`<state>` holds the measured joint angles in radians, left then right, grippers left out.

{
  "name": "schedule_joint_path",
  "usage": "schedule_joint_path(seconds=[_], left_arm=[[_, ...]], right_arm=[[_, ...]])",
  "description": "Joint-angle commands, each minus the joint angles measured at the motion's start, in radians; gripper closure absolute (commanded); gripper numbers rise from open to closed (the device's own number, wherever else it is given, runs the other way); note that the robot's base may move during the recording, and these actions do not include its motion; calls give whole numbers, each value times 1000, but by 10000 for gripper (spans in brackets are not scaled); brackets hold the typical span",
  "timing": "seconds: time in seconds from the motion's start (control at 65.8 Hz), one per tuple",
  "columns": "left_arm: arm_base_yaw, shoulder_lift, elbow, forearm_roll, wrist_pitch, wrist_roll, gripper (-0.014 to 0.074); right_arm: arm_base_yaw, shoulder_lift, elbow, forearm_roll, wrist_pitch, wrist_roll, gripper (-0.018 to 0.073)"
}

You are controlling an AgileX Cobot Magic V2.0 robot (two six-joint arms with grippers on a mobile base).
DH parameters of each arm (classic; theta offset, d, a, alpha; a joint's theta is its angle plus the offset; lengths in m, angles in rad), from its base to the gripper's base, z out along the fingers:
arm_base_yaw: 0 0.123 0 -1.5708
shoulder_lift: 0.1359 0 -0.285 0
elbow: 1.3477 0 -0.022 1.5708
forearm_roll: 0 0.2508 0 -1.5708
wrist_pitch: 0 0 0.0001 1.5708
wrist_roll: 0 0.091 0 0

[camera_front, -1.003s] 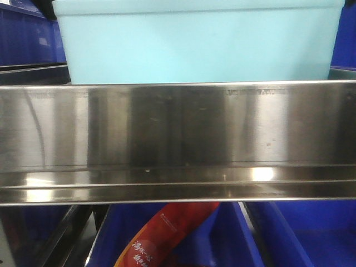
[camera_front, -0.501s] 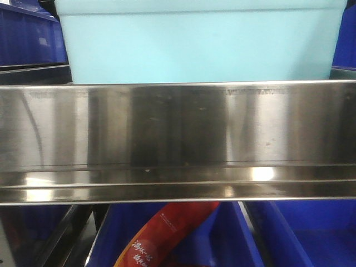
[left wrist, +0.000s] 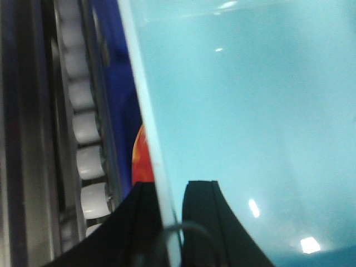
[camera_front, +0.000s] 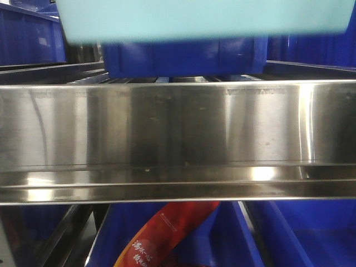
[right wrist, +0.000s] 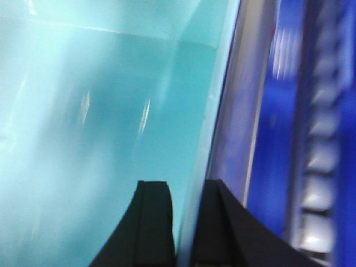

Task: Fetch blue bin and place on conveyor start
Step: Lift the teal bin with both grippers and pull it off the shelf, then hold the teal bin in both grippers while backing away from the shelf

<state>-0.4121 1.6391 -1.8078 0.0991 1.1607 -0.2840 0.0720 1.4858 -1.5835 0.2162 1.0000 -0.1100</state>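
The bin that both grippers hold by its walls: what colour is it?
The bin is plain light turquoise. The left wrist view shows it best.

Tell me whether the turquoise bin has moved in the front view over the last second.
Yes. The blue bin has risen: its base now sits clear above the steel shelf rail, exposing a dark blue bin behind it.

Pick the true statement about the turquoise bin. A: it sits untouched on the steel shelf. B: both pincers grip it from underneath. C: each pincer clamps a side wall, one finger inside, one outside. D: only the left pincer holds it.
C: the wrist views show the left pincer and the right pincer each straddling a thin wall of the blue bin, a dark finger on either side.
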Motion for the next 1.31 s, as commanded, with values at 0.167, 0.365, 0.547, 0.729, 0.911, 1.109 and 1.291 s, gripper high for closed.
schedule_joint_path(seconds=[0.167,0.365,0.547,0.729,0.911,1.109,1.291], left_arm=[[-10,-206,-9,24,-56,11,708],[-10,-246,-9,35,-48,11,708],[-10,-244,-9,46,-48,11,708],[-10,-244,-9,46,-55,11,708],[-10,-244,-9,46,-82,11,708],[-10,-244,-9,46,-130,11,708],[-10,-244,-9,46,-140,11,708]], right_arm=[[-1,-205,-10,1,-73,-20,711],[-1,-254,-10,7,-98,-20,711],[-1,-251,-10,7,-97,-20,711],[-1,-251,-10,7,-109,-20,711],[-1,-251,-10,7,-111,-20,711],[-1,-251,-10,7,-111,-20,711],[-1,-251,-10,7,-111,-20,711]])
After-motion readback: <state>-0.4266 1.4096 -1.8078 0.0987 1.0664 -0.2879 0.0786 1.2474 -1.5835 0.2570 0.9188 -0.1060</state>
